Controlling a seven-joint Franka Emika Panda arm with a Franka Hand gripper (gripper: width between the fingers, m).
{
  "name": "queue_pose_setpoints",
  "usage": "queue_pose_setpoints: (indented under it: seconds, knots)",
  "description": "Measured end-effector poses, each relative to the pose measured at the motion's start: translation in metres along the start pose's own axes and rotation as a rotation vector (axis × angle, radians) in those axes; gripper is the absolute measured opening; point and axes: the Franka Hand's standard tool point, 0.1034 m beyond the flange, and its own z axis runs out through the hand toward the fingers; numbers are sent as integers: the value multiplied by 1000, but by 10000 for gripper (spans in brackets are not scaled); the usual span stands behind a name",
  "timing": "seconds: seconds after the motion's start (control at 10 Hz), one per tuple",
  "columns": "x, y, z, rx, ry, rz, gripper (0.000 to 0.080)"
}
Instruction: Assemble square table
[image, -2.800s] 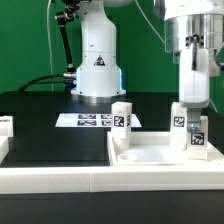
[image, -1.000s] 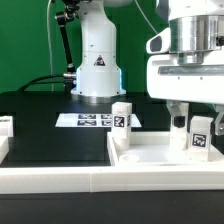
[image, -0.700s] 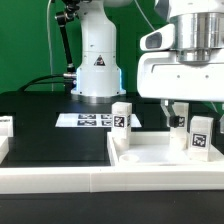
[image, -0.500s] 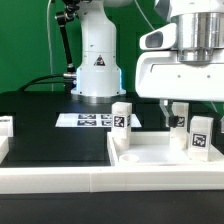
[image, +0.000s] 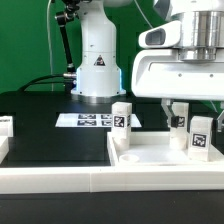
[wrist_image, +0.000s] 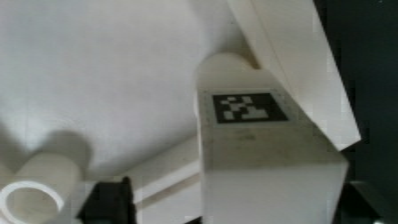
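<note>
The white square tabletop (image: 150, 153) lies rim-up at the front on the exterior view's right. Three white legs with tags stand on it: one at its far left corner (image: 122, 117), one further right (image: 180, 121), and one nearest the right edge (image: 200, 134). My gripper (image: 192, 108) hangs just above the right-hand legs, its broad side to the camera. In the wrist view a tagged leg (wrist_image: 258, 130) stands between my dark fingertips (wrist_image: 111, 200). One tip is close against the leg and the other stands clear of it, so the gripper (wrist_image: 244, 200) is open.
The marker board (image: 95, 120) lies on the black mat before the white robot base (image: 97, 60). A small white tagged part (image: 5, 126) sits at the exterior view's left edge. A long white rail (image: 60, 180) runs along the front. A round white stub (wrist_image: 36, 195) rises from the tabletop beside the leg.
Since 2.8 s ago my gripper has turned its broad side to the camera. Over the last second it stayed in place. The legs have not moved.
</note>
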Motion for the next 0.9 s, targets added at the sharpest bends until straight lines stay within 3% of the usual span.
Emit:
queue_pose_setpoints:
  seconds: [0.1,0.2,0.6,0.9]
  knots:
    - [0,0,0,0,0,25,398]
    - [0,0,0,0,0,28,290]
    - [0,0,0,1,-1,336,290]
    - [-2,2,1,28,9,625,290]
